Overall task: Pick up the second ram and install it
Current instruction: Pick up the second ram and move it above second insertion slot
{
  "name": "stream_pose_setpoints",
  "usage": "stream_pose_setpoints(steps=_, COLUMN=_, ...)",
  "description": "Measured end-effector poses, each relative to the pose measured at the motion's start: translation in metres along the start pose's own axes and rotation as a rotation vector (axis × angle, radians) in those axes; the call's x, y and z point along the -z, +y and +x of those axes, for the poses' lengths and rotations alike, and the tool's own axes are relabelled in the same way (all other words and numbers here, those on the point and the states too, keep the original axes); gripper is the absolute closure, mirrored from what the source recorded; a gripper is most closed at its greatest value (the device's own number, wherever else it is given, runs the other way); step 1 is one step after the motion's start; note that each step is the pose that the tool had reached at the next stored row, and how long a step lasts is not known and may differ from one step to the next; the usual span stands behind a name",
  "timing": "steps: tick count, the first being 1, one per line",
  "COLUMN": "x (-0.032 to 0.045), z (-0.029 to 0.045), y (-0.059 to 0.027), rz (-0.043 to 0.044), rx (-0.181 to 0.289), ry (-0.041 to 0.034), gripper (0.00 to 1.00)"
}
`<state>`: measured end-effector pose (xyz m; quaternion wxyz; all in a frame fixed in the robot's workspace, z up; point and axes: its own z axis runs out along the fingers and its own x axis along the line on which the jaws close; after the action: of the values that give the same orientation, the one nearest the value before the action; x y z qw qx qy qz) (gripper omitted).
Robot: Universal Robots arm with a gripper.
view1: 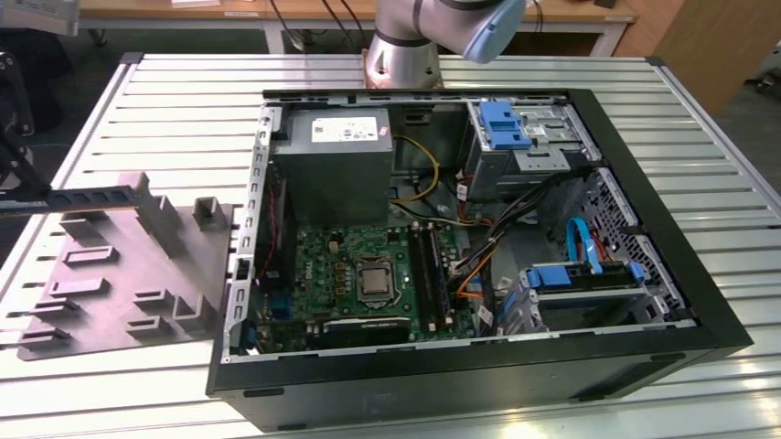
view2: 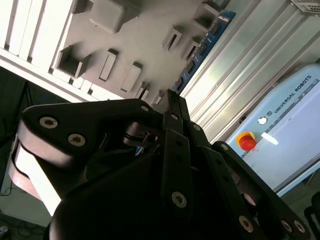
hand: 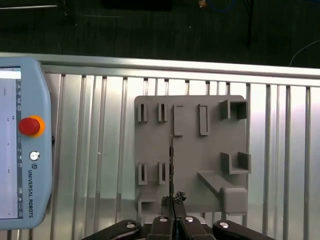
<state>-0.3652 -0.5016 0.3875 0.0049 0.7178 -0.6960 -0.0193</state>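
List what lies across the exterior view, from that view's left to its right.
grey holder tray → power supply → blue drive caddy

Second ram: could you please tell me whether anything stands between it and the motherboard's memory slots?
The gripper holds the second ram over the grey tray; the case wall rises between tray and memory slots, which lie uncovered.

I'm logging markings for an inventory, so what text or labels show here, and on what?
Pendant: white brand print under its red button, left unquoted.
Its screen: blurred, unreadable.
Power supply label: too small.
Ram: no readable print.
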Motion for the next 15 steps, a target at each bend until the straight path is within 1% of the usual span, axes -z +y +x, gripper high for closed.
stream_pose_setpoints(steps=1, x=0.0000, z=0.0001, y=-0.0026, rz=0.0000, rx=0.000, ry=-0.0001, gripper=0.89)
stream_pose_setpoints(steps=3, x=0.0001, z=0.0001, y=-0.0046, rz=0.0001, rx=0.000, ry=-0.0001, gripper=0.89)
stream_pose_setpoints(steps=5, x=0.0006, z=0.0001, y=-0.0046, rz=-0.0001, rx=-0.001, ry=0.0001, gripper=0.89)
stream_pose_setpoints(steps=10, x=0.0103, z=-0.0001, y=-0.0044, rz=0.0001, rx=-0.002, ry=-0.0002, gripper=0.89)
stream_pose_setpoints(steps=15, x=0.0110, z=-0.0001, y=-0.0044, rz=0.0000, rx=-0.002, ry=-0.0001, gripper=0.89)
